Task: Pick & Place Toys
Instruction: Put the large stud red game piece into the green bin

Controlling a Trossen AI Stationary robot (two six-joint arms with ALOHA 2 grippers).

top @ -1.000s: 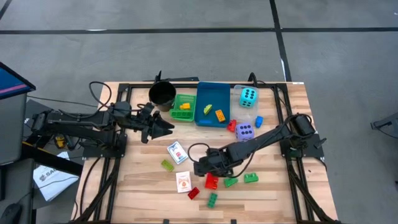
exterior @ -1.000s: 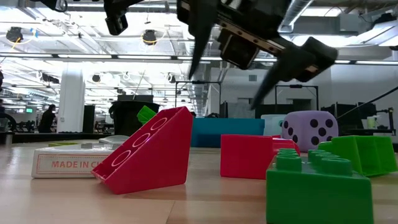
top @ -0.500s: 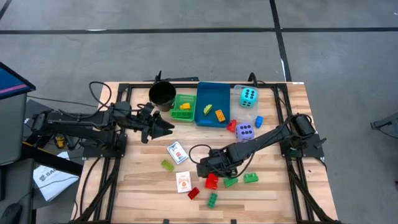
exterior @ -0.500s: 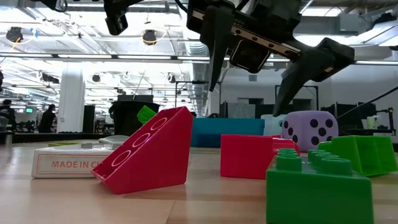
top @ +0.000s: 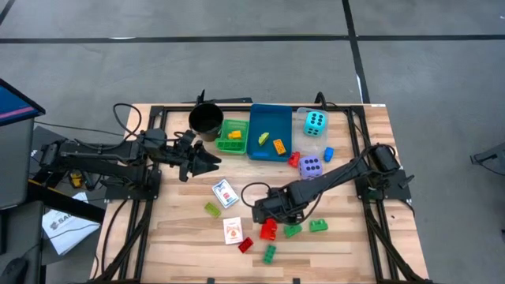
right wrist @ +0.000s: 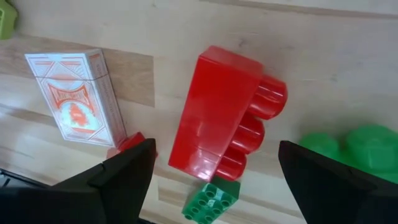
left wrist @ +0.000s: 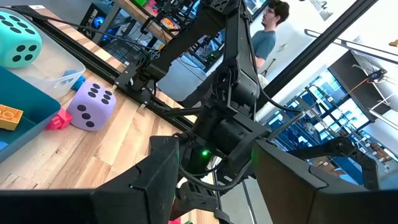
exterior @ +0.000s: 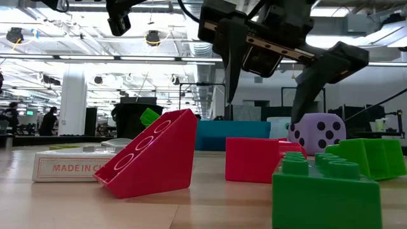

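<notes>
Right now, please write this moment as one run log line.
right gripper: open, above red brick | left gripper: open, waiting near black cup | red brick: lying on table, not gripped

Red brick: large, three studs, lying on its side on the tabletop toward the near edge.
Small red brick: tilted, just nearer the near edge.
Green bricks: one beside the large red brick, one farther toward the right edge, one nearest the near edge.
Lime brick: left of centre.
Card packs: orange-printed lying flat near the red bricks; blue-printed near the centre.
Purple die: black pips, right of centre.
Cyan die: near the far right corner.
Blue brick: beside the purple die.
Pink piece: touching the purple die.
</notes>
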